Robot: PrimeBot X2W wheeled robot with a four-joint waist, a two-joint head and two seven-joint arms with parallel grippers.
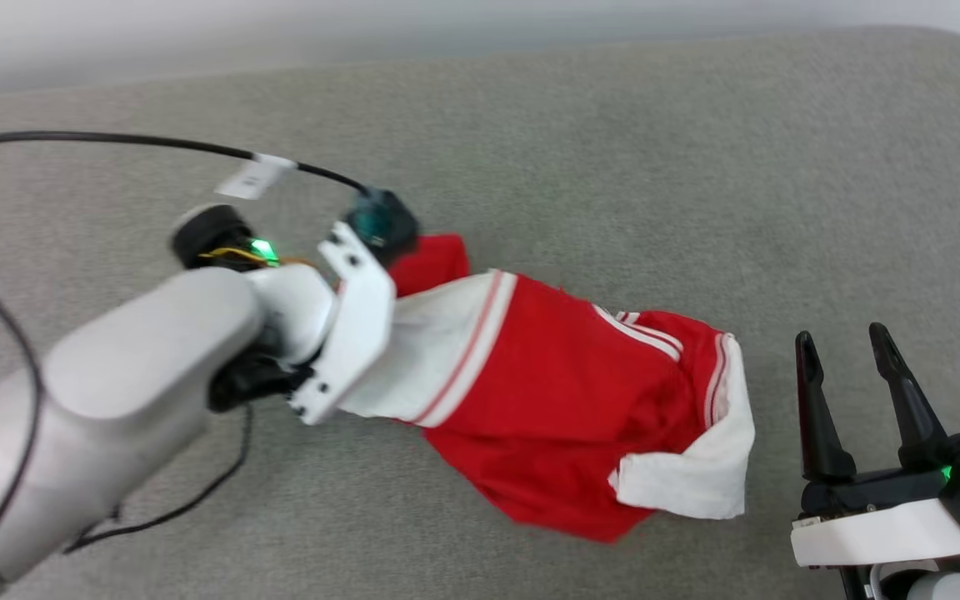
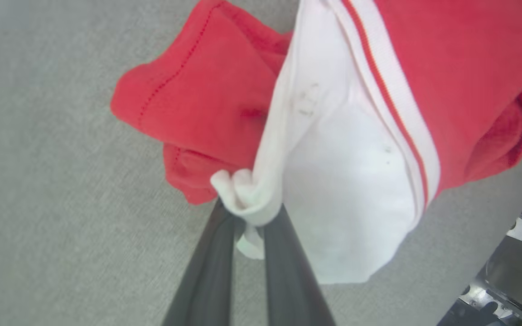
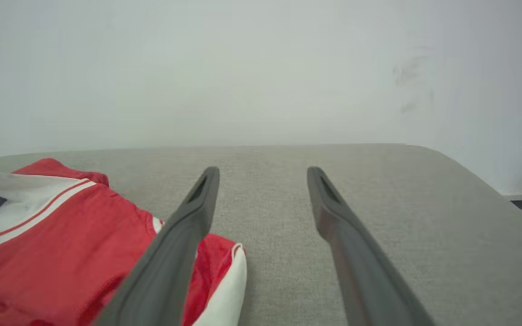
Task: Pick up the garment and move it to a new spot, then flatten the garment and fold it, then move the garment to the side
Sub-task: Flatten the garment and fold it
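The garment (image 1: 563, 392) is a red T-shirt with white sleeves and striped trim, bunched up in the middle of the grey padded surface. In the left wrist view my left gripper (image 2: 249, 213) is shut on a pinch of the garment's (image 2: 347, 149) white sleeve edge, the cloth bulging out between the two dark fingers (image 2: 211, 267). In the head view the left wrist covers that corner of the shirt. My right gripper (image 1: 842, 337) stands open to the right of the garment, apart from it, its fingers (image 3: 188, 226) pointing across the bare surface beside the shirt (image 3: 61, 235).
The grey padded surface (image 1: 613, 150) runs back to a pale wall (image 3: 261, 68), with its rounded corner (image 3: 469, 167) at the right. A black cable (image 1: 113, 140) with a white tag loops over the left arm.
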